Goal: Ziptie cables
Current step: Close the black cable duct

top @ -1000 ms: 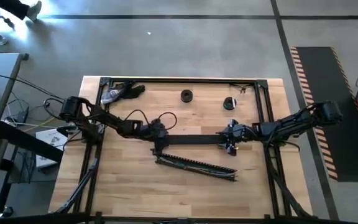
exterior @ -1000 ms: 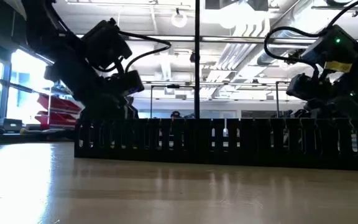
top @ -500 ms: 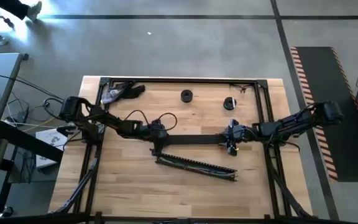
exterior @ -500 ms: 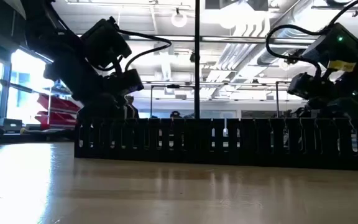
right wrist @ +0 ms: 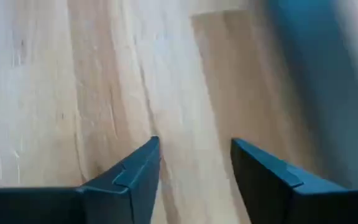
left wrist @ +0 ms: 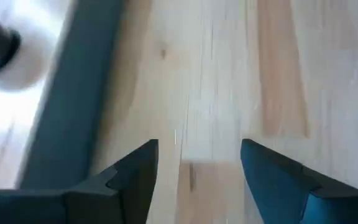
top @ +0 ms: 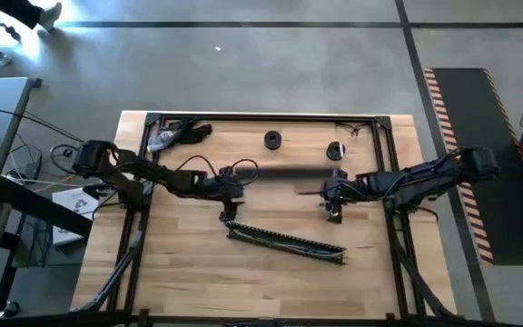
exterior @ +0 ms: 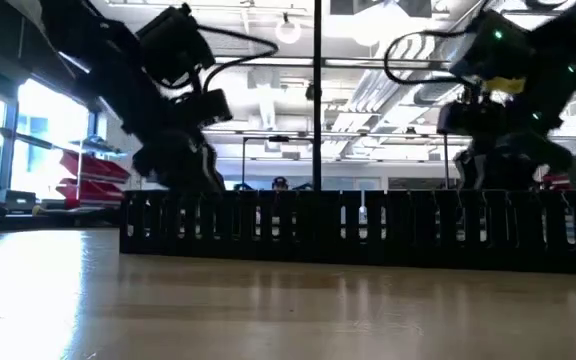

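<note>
left claw [left wrist: 197, 163] fingers apart, nothing between, over bare wood mid-bench | right claw [right wrist: 194, 163] also spread, empty, over bare wood right of centre | long black slotted channel bar [top: 286, 241] lies diagonally just in front of both claws, thin pale cables [top: 280, 238] along it | pale wooden bench [top: 261, 282] front strip bare

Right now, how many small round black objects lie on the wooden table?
2: one small round black object near the far edge at the middle, the other to its right. More may be hidden under the arms.
</note>
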Motion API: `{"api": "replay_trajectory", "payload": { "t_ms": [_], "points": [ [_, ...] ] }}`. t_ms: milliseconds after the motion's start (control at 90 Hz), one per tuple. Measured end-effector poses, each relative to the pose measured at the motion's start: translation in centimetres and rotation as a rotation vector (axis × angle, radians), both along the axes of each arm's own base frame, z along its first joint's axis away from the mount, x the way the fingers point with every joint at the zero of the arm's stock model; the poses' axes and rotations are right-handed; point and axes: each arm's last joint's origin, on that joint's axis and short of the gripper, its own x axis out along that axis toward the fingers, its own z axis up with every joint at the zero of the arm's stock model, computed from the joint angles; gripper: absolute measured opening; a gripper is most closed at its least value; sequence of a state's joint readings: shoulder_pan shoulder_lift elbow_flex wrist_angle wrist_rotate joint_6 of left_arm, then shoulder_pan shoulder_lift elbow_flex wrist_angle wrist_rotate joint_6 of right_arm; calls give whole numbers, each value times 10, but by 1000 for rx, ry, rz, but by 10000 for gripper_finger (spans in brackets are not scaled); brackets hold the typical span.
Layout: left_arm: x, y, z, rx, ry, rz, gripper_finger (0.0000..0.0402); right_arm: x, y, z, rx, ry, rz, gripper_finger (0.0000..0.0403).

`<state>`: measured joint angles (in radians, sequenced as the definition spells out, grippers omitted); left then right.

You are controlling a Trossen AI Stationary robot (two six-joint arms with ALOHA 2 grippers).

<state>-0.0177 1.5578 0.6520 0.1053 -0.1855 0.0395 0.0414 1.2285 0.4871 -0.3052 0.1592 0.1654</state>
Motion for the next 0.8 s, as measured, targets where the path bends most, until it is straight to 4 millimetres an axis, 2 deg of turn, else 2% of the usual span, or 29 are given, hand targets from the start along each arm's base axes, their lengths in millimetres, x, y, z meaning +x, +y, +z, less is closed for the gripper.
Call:
{"api": "replay_trajectory", "payload": {
  "t_ms": [189, 378, 511, 800],
  "points": [
    [5, -6, 8, 1, -31, -36, 194, 7, 1, 14, 10, 3, 16, 107],
    [5, -7, 8, -46, -44, -1, 193, 5, -3, 5, 30, -37, 5, 106],
    [6, -15, 9, -89, -71, 13, 193, 7, -19, -1, -15, -147, -5, 139],
    [8, -35, 14, -146, -136, -19, 194, 2, -86, -5, -183, -340, 0, 274]
  ]
}}
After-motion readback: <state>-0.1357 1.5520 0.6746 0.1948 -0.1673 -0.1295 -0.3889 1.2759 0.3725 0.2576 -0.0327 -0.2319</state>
